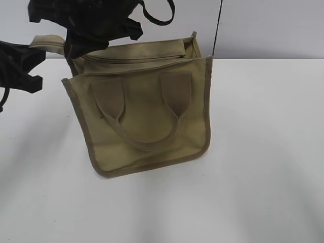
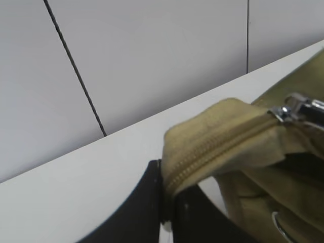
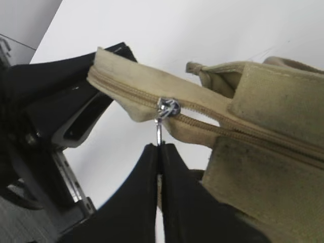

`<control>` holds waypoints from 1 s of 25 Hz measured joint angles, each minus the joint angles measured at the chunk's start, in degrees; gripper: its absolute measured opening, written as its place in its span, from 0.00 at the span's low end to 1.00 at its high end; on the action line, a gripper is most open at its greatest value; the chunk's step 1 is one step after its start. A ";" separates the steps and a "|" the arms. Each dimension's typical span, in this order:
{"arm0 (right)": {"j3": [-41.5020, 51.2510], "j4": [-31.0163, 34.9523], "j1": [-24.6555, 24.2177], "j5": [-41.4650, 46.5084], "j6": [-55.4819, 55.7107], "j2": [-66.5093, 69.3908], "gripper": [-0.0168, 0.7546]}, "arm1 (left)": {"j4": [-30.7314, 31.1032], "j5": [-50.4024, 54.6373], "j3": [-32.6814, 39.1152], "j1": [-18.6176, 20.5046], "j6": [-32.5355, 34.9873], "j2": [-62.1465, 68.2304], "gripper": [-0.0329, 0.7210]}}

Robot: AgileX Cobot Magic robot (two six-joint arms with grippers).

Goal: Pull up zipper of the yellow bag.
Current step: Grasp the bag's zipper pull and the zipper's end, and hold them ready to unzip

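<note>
The yellow bag stands tilted on the white table, handle side facing the exterior camera. My left gripper is shut on the cloth end of the zipper tape; in the exterior view it holds that end out to the left. My right gripper is shut on the silver zipper pull tab, just below the slider. The slider sits near the held end of the tape. In the exterior view the right gripper reaches across at the bag's top left corner and hides the pull. The pull also shows in the left wrist view.
The white table runs to a pale wall behind the bag. A dark cable hangs down the wall behind the bag's right corner. The left gripper's body fills the left of the right wrist view.
</note>
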 joint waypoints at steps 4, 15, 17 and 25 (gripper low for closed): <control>0.00 0.35 -0.33 1.18 -1.26 -0.19 0.00 | 0.00 0.45 0.00 0.00 0.00 0.00 0.05; 0.00 -2.83 -2.60 3.35 -1.66 -0.19 0.00 | 0.01 0.52 0.00 -0.05 0.00 0.00 0.05; 0.00 -3.23 -2.60 3.76 -1.84 -0.19 0.00 | 0.01 0.52 0.00 -0.05 0.00 0.00 0.05; 0.00 -12.05 -2.60 9.11 0.97 -0.19 0.00 | 0.05 0.52 0.00 -0.05 0.00 0.00 0.05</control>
